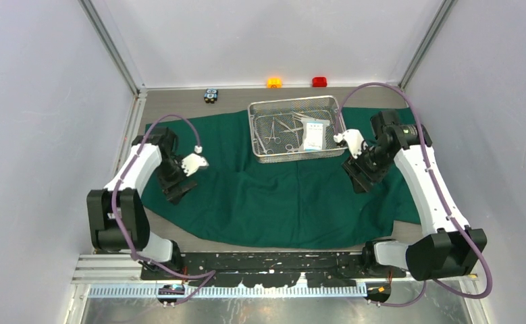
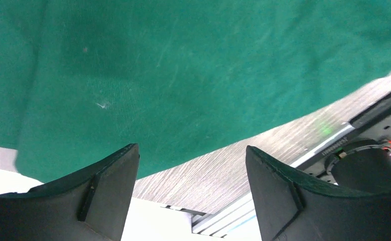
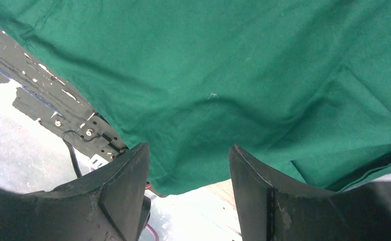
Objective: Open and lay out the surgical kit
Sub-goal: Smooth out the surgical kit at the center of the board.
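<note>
The green cloth wrap [image 1: 273, 196] lies unfolded across the bench [image 1: 172, 101], with the mesh tray [image 1: 256, 128] on its far part. The steel instruments [image 1: 278, 131] and packet [image 1: 314, 135] sit inside, not yet laid out. The left pincer [image 2: 190, 150] and right pincer [image 3: 187, 148] gape wide and empty over the cloth.

One cloth [image 1: 280, 196], one tray [image 1: 291, 101], one packet [image 1: 314, 135], three blocks [image 1: 274, 82].

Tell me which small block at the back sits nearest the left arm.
The black and blue block; the orange block and red block sit farther right.
</note>
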Motion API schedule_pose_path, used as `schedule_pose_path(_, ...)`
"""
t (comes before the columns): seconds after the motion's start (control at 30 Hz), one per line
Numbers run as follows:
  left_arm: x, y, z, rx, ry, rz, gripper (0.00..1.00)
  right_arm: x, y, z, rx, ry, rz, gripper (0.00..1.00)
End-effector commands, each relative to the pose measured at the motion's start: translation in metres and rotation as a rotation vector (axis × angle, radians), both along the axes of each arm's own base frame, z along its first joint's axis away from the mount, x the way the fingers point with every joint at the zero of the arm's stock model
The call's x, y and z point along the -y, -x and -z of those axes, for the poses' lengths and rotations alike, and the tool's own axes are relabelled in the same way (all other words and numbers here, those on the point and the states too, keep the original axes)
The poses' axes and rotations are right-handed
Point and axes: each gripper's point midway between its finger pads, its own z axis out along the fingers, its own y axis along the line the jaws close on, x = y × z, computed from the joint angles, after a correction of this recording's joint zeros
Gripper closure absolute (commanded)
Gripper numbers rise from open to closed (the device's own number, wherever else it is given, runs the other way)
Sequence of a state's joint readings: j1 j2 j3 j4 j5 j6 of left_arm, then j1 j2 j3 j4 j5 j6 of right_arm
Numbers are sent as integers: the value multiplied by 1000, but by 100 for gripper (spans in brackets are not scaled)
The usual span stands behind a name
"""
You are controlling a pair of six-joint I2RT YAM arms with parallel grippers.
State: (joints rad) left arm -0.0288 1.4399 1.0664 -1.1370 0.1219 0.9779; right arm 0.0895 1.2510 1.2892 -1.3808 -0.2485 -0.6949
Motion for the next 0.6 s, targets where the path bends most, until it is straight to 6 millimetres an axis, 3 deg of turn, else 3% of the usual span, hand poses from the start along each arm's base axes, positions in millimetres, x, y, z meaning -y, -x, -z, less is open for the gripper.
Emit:
schedule_pose_path(0.0, -27, -7, 27, -9, -36, -72, 22, -7, -12, 8, 19, -35, 3, 36)
schedule_pose_path(0.27, -54, 4, 73, -45, -157, -77, 25, -5, -16, 17, -11, -25, -3, 38)
schedule_pose_path(0.47, -77, 27, 79, -152, -191, -52, 34, -4, -16, 18, -10, -15, 1, 38)
schedule_pose_path(0.57, -84, 49, 77, -229, -207, -12, 39, -2, -17, 19, -4, -4, 3, 38)
